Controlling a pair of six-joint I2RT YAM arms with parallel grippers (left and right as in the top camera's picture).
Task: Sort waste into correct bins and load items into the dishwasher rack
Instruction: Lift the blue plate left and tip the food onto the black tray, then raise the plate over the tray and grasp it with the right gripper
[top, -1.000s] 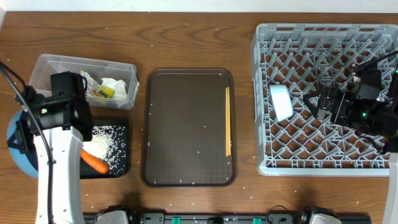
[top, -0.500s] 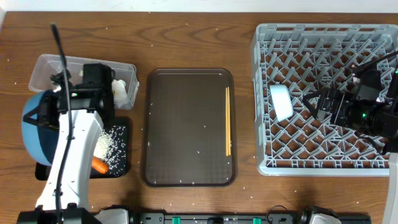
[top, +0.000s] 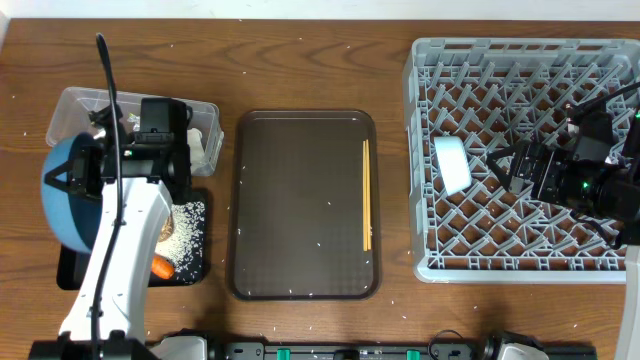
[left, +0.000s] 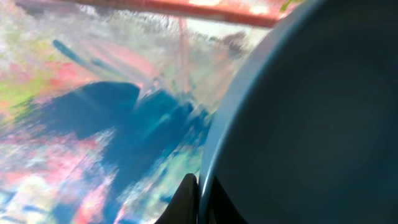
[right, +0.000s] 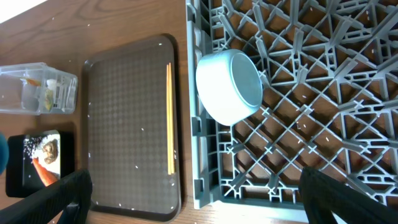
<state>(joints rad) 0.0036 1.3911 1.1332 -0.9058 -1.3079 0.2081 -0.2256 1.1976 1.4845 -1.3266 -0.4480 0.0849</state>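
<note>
My left gripper (top: 62, 178) is shut on the rim of the large blue plate (top: 70, 215), which hangs tilted over the left end of the black tray (top: 195, 268). In the left wrist view the plate (left: 311, 124) fills the right side, its edge pinched between my fingers (left: 188, 202). Rice (top: 188, 228) and a carrot (top: 160, 267) lie in the black tray. The clear tub (top: 75, 105) holds a white tissue (top: 207, 146); my arm hides the rest. My right gripper (top: 505, 170) hovers open over the grey rack (top: 520, 60), beside a light blue cup (top: 452, 165) lying in it.
A brown serving tray (top: 300, 200) sits mid-table with a pair of wooden chopsticks (top: 366, 195) along its right side. Rice grains are scattered over the wooden table. The right wrist view shows the cup (right: 230, 87), chopsticks (right: 170, 118) and rack (right: 311, 93).
My left arm has carried the blue plate forward and to the right, from the table's left edge to over the black tray. The right arm has not moved.
</note>
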